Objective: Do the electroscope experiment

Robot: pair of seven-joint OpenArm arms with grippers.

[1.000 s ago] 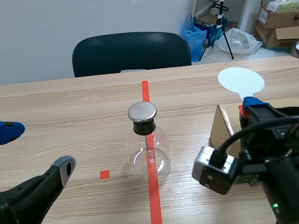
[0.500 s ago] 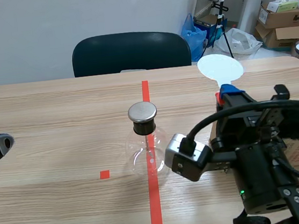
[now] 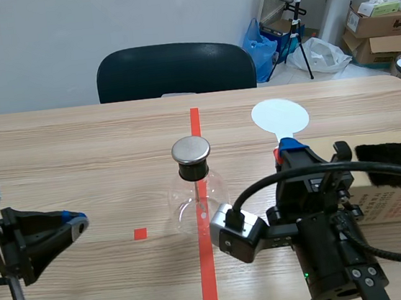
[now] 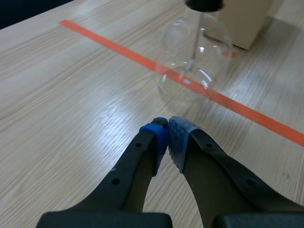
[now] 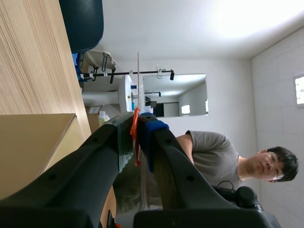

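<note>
Right claw [image 3: 291, 150] clenches the white-disc paddle [image 3: 279, 118] (box [image 3: 389, 199] print unreadable).
Left claw [image 4: 168, 137] pinched empty; flask [image 4: 194, 61] at its one o'clock.

A thin white paddle with an orange-red handle [image 5: 134, 118], seen edge-on, is pinched in the right gripper [image 5: 137, 130]. A tan cardboard box [image 5: 33, 137] is seen beside the gripper on the light wooden table [image 5: 28, 57], with a dark chair back [image 5: 85, 23] beyond. A person in a grey shirt [image 5: 213, 156] is seen past the gripper.
</note>
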